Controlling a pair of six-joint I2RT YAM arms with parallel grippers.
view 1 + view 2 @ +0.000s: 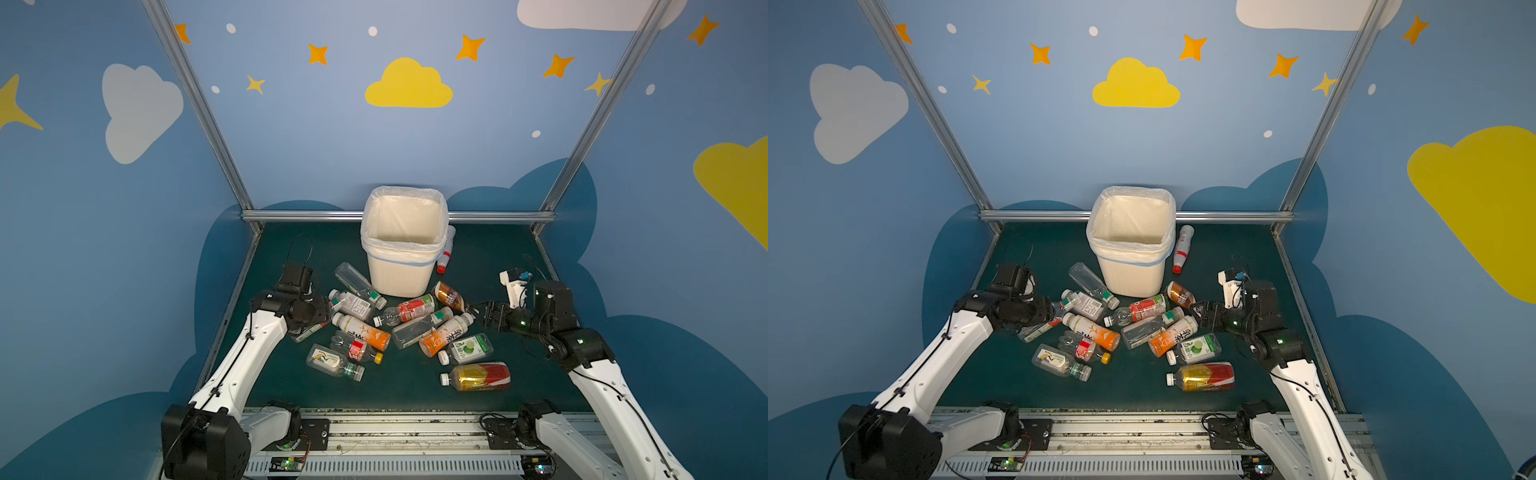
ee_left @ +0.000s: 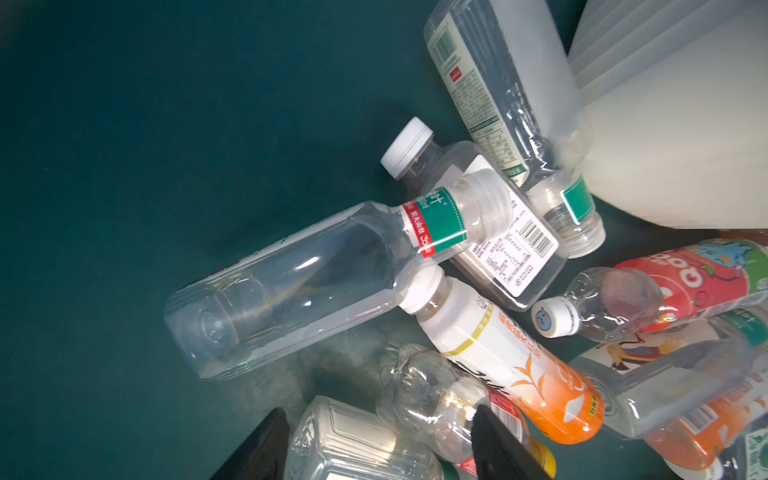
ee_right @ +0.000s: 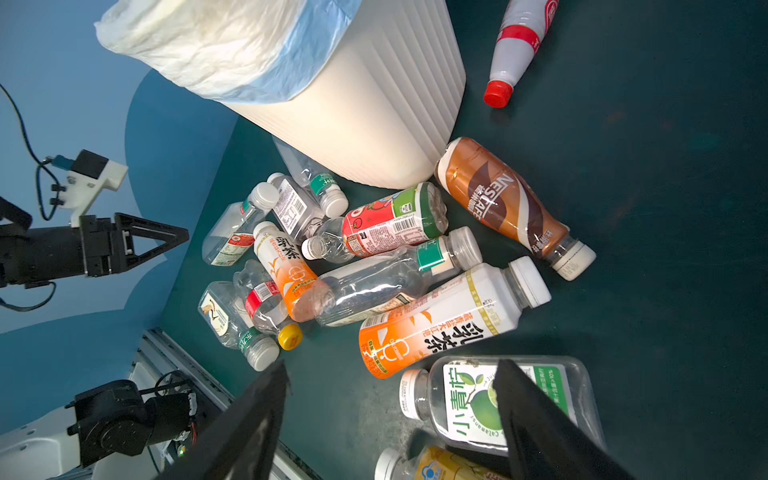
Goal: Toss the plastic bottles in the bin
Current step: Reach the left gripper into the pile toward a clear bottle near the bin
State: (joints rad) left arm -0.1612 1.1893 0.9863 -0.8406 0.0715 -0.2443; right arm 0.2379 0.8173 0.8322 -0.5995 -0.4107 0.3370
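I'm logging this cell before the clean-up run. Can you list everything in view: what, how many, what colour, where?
plastic bottles: twelve, clear, with orange, red, green, white or brown labels, lying scattered in front of the bin
red-capped white bottle: one, lying beside the bin
bin: one, cream-white with a white liner, upright at the table's back
table: one, dark green
walls: blue, with painted clouds and stars, all around
left gripper: one, black, open, over the bottles
right gripper: one, black, open, at the bottles' right side
arms: two, white and black, from the front corners
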